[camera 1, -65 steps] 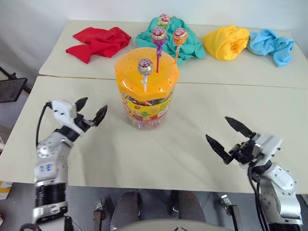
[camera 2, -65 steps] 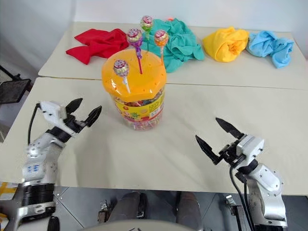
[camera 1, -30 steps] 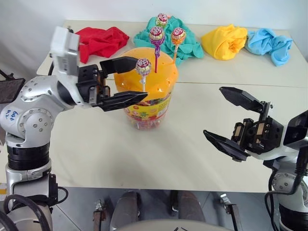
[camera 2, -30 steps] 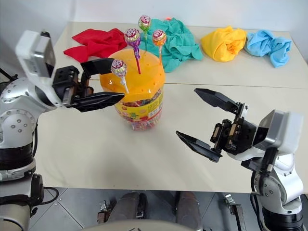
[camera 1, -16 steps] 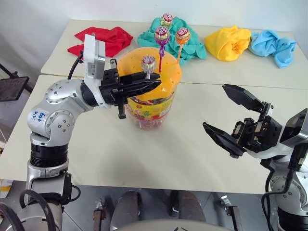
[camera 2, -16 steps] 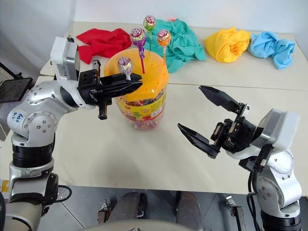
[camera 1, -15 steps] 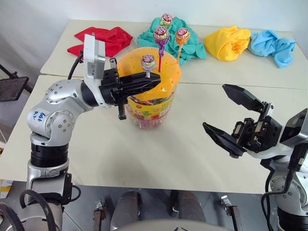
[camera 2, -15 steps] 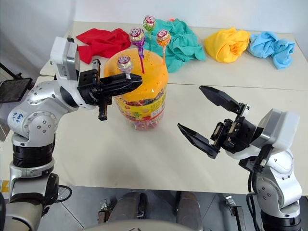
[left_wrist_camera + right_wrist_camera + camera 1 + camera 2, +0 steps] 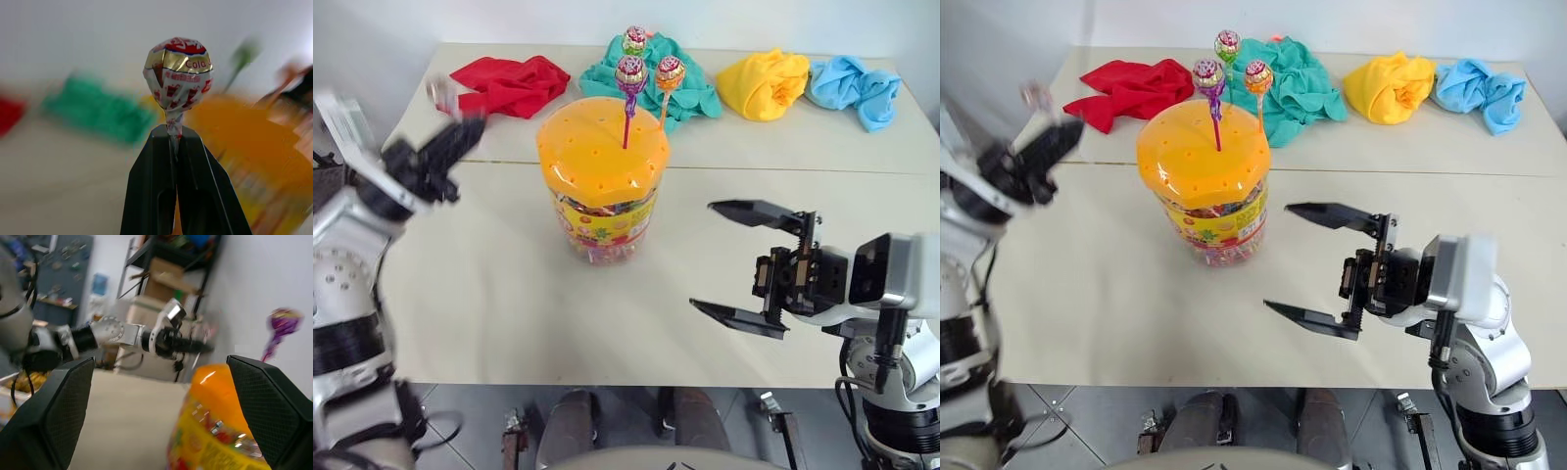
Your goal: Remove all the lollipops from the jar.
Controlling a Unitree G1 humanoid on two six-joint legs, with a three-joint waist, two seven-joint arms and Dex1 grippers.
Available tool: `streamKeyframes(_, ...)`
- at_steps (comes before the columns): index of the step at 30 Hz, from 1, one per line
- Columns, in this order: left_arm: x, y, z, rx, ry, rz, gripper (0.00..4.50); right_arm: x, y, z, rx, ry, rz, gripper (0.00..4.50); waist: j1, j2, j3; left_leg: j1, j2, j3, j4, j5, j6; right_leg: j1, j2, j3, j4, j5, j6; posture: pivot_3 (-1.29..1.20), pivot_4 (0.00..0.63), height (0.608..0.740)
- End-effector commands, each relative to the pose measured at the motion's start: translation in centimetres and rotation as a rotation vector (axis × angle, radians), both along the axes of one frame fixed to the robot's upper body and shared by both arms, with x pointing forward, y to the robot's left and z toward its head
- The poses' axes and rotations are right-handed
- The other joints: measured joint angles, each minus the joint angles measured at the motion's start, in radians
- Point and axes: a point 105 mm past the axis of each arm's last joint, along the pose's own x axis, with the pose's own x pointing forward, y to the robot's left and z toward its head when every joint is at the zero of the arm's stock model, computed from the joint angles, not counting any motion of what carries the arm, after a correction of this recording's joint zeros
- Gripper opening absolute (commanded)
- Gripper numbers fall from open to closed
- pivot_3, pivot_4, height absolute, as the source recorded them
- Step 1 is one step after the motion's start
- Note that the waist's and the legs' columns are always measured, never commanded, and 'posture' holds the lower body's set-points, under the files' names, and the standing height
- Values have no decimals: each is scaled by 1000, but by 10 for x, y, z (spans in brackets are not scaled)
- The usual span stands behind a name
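- Left eye view: left claw (image 9: 450, 137), upper left, clamped on one lollipop (image 9: 178, 77), upright.
- Right claw (image 9: 752, 269), spread wide, nearer the jar (image 9: 602, 176).

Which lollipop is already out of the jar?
The one clamped in the left hand, its wrapped head above the fingertips. The other three lollipops stand in the jar's orange lid.
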Motion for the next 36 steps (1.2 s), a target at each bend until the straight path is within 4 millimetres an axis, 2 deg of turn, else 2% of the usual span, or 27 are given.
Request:
streamKeyframes(1, -16, 29, -37, 161, 216, 108, 67, -2, -2, -6, -67, -20, 58, 4500, 4, -1, 1, 0, 0, 0, 0, 0, 0, 0, 0, 0, 0, 0, 0, 0, 150, 740)
streamKeyframes(2, -25, 36, -58, 191, 363, 135, 67, -1, -3, -8, -74, -18, 60, 4500, 11, -2, 1, -1, 0, 0, 0, 0, 0, 0, 0, 0, 0, 0, 0, 0, 150, 740)
streamKeyframes(4, -47, 40, -85, 332, 455, 118, 67, 1, -6, -9, -68, -7, 51, 4500, 20, -3, 1, -2, 0, -1, 1, -1, 0, 0, 0, -1, 0, 0, 0, 0, 150, 740)
streamKeyframes(8, -53, 36, -93, 242, 448, 189, 67, 13, -14, -19, -72, 22, -9, 4500, 26, -2, 1, 1, 0, -3, 1, -2, 1, 0, -1, 3, -1, 0, 0, 0, 150, 740)
streamKeyframes(11, -60, 36, -100, 305, 479, 181, 744, 21, -21, -19, -38, 72, -59, 4500, 24, -1, 1, 1, 0, -2, 0, -2, 0, 0, -1, 3, 0, 0, 0, 0, 150, 740)
streamKeyframes(16, -54, 44, -76, 304, 293, 173, 2245, 44, -34, 1, 65, 131, -220, 4500, 21, 0, 0, 2, 1, 4, 0, -2, 0, -1, -1, 4, 1, 0, 0, 0, 150, 740)
streamKeyframes(19, -59, 37, -41, 306, 75, 53, 3147, 59, -33, 17, 122, 198, -279, 4500, 16, -1, 1, 0, 2, 8, 1, -2, 0, -4, 0, 5, 1, 0, 0, 0, 150, 740)
streamKeyframes(23, -75, 32, 0, 215, -137, -65, 3147, 89, -21, 30, 106, 242, -367, 4500, 4, -1, 1, 0, 3, 9, 0, -3, -1, -5, 0, 6, 1, 0, -1, 0, 150, 740)
streamKeyframes(26, -80, 26, 30, 83, -230, -111, 3147, 117, -6, 51, 138, 259, -440, 4500, -3, 0, 1, 0, 3, 9, 1, -3, -1, -5, 0, 6, 2, 0, -1, 0, 150, 740)
streamKeyframes(28, -82, 13, 48, -15, -295, -163, 3147, 130, 6, 62, 152, 267, -457, 4500, -6, 0, 1, 0, 4, 9, 1, -3, -1, -6, 1, 7, 3, 0, -1, 0, 150, 740)
streamKeyframes(33, -82, -17, 67, -135, -402, -244, 3147, 139, 32, 73, 130, 280, -416, 4500, -2, 0, 1, -1, 3, 8, 1, -4, 0, -6, 0, 7, 3, 0, 0, 0, 150, 740)
streamKeyframes(36, -83, -28, 68, -175, -432, -268, 3181, 133, 43, 70, 83, 303, -350, 3940, -5, -1, 0, -1, 2, 8, 2, -5, 1, -6, 0, 7, 3, 0, 0, 0, 150, 740)
